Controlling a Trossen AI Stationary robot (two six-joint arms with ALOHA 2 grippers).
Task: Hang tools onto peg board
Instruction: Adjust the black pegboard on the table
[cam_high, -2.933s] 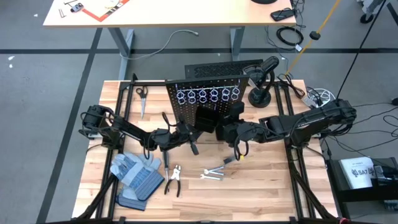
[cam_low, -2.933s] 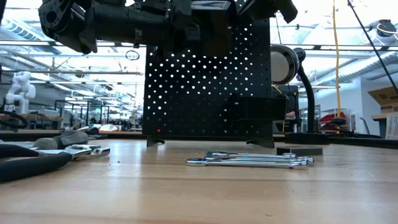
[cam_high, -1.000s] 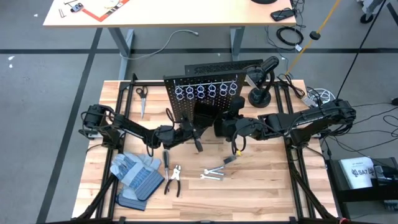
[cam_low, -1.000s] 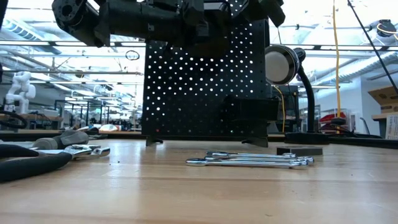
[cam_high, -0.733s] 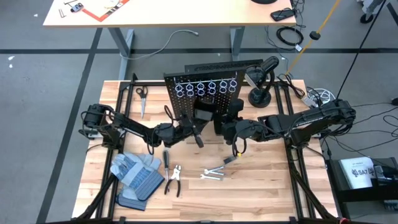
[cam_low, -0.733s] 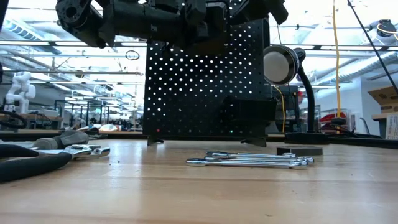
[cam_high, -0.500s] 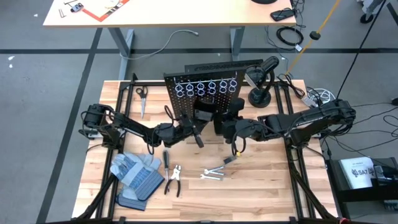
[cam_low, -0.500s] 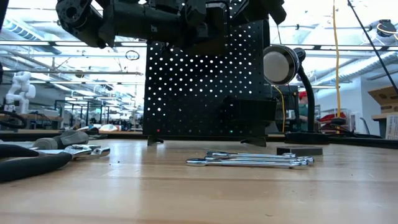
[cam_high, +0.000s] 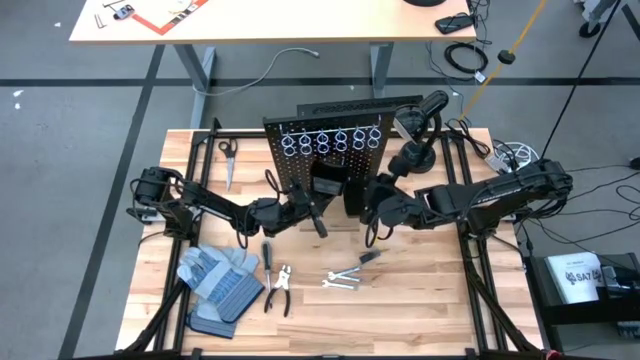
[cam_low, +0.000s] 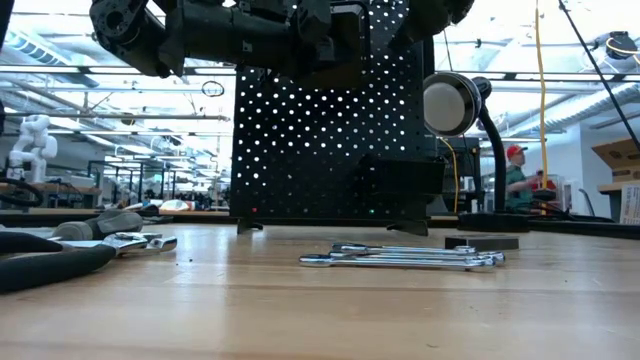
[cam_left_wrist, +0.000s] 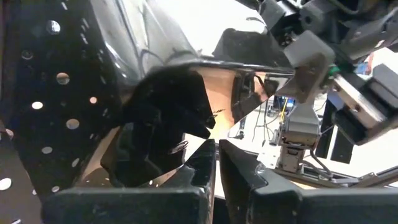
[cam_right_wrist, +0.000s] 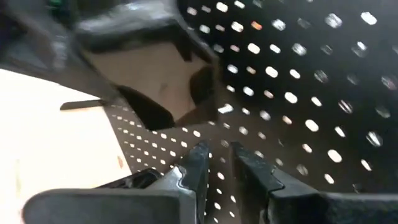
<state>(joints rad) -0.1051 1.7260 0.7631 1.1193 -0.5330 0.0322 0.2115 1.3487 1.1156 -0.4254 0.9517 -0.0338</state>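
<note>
The black peg board (cam_high: 300, 170) stands upright at the table's middle far side, with silver rings (cam_high: 330, 143) along its top and a black bin (cam_high: 327, 183) on its face. My left gripper (cam_high: 318, 222) is shut and empty close by that bin (cam_left_wrist: 161, 124). My right gripper (cam_high: 372, 218) is narrowly open and empty, its fingers (cam_right_wrist: 199, 158) pointing at the board's perforated face (cam_right_wrist: 298, 93). The silver wrenches (cam_high: 343, 280), pliers (cam_high: 279, 290), dark screwdriver (cam_high: 268, 255) and grey piece (cam_high: 368, 257) lie flat on the table. My left gripper's shut fingers (cam_left_wrist: 199, 165) stand close before the black bin on the board; I cannot tell whether they touch it.
Grey-and-blue gloves (cam_high: 218, 285) lie at the near left and scissors (cam_high: 227, 155) at the far left. A black desk lamp (cam_high: 418, 130) stands right of the board. Bare wood lies near the front edge. A person (cam_low: 515, 175) shows in the room beyond.
My right gripper has turned about its wrist and shifted a little toward the table's right edge, in front of the board. My left gripper and the board have kept still.
</note>
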